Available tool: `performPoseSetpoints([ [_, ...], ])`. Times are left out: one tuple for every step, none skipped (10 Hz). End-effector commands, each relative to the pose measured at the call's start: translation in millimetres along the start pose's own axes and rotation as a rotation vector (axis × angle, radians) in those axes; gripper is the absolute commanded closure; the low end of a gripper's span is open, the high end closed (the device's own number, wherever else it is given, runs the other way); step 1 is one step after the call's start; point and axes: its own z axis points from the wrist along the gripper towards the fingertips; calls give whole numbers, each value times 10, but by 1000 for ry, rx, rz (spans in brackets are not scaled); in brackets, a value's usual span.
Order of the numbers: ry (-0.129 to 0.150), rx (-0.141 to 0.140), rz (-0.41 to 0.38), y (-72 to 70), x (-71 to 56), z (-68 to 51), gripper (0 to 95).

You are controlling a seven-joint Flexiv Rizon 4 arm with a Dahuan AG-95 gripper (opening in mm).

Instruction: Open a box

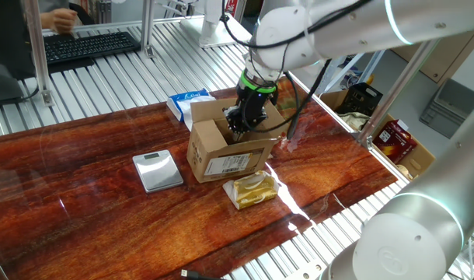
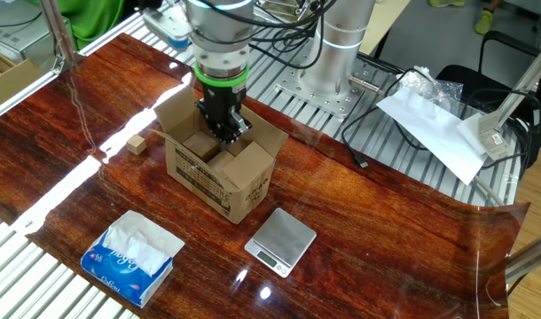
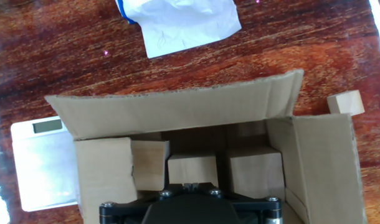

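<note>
Jaws (image 2: 224, 135) shut, empty, tips hidden inside box (image 2: 219, 168), flaps up, wood blocks (image 3: 191, 170) partly hidden.

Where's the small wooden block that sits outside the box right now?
In the other fixed view the small wooden block lies on the table just left of the box, clear of it. The hand view shows it by the box's upper right corner.

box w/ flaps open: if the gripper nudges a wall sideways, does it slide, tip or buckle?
The box probably slides: it sits flat on the glossy table. Tipping looks unlikely, since it is squat with wooden blocks inside. Its thin corrugated flaps would likely flex first.
</note>
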Motion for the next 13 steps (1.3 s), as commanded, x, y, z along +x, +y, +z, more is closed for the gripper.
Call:
performPoseSetpoints([
  [38,5,-24,6,-25,10,950],
  [42,12,-44,6,-25,10,950],
  [38,31,-74,6,-25,10,950],
  [40,35,-93,6,-25,10,950],
  [45,51,-118,6,-25,10,950],
  [50,55,-140,6,-25,10,950],
  [53,68,-161,6,-25,10,950],
  [55,68,-172,6,-25,10,950],
  [62,66,-194,6,-25,10,950],
  [70,62,-209,6,-25,10,950],
  [73,58,-235,6,-25,10,950],
  [84,57,-248,6,-25,10,950],
  [83,62,-250,6,-25,10,950],
])
